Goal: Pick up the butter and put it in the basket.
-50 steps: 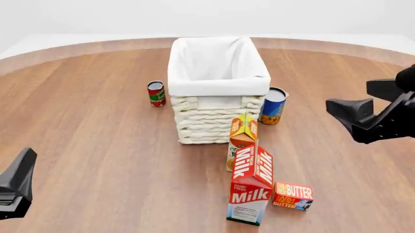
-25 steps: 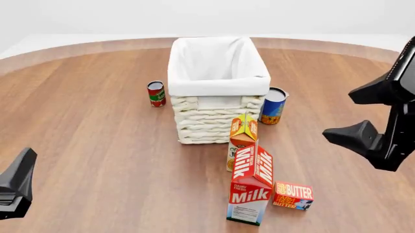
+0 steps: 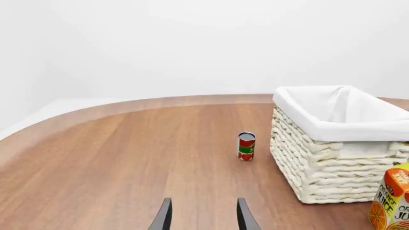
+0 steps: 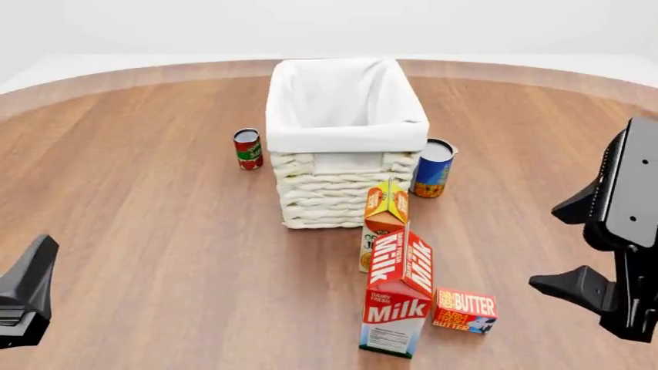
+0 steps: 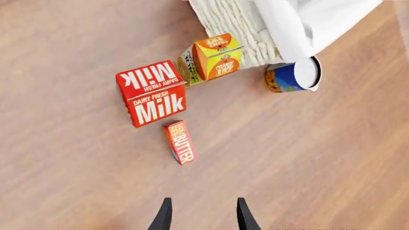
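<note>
The butter (image 4: 464,310) is a small flat red-orange box lying on the table just right of the tall Milk carton (image 4: 399,293). It also shows in the right wrist view (image 5: 180,142). The basket (image 4: 347,139), cream wicker with white lining, stands behind at centre; it shows in the left wrist view (image 3: 332,124) and the right wrist view (image 5: 233,21). My right gripper (image 4: 572,248) is open and empty, pointing down above the table right of the butter, apart from it. My left gripper (image 3: 203,218) is open and empty at the near left (image 4: 26,297).
An orange juice carton (image 4: 386,212) stands between the Milk carton and the basket. A blue can (image 4: 434,168) stands at the basket's right front corner and a red can (image 4: 248,149) to its left. The Milk carton nearly touches the butter's left side.
My right gripper has moved toward the near edge and lower, turning to point down, and now hangs right of the butter. The left arm and the objects have not moved.
</note>
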Available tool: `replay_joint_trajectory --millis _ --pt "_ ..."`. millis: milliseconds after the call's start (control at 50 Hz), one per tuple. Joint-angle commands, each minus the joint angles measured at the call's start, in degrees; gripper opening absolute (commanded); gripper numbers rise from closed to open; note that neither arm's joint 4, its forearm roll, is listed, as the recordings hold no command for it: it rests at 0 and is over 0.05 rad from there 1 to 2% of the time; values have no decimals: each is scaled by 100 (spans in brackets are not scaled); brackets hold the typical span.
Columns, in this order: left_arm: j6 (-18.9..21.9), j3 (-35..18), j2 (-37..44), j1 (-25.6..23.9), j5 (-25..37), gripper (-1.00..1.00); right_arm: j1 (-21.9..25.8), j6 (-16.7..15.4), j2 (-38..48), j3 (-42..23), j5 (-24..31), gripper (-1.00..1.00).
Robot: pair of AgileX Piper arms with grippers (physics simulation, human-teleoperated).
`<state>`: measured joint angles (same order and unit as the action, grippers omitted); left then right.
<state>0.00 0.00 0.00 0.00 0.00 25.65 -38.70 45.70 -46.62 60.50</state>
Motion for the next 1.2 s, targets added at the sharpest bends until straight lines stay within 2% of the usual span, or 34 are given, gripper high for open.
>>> replay_joint_trajectory --millis 20,220,420,500,620,920,1120,1200 --pt "0 0 0 0 0 100 -57 -132 20 314 -29 100" --pt "0 0 0 0 0 100 -239 -192 116 588 -278 100" --pt "0 0 0 0 0 100 -203 -120 246 918 -572 100" --pt "0 0 0 0 0 100 -353 -284 349 1261 -866 100" --pt "0 0 0 0 0 100 -353 -286 432 1470 -1031 100" --pt "0 0 0 0 0 100 -512 -384 640 1410 -1153 100" --pt "0 0 0 0 0 100 -759 -558 1088 733 -1237 100" --pt "0 0 0 0 0 100 -690 -530 1196 735 -1345 100"
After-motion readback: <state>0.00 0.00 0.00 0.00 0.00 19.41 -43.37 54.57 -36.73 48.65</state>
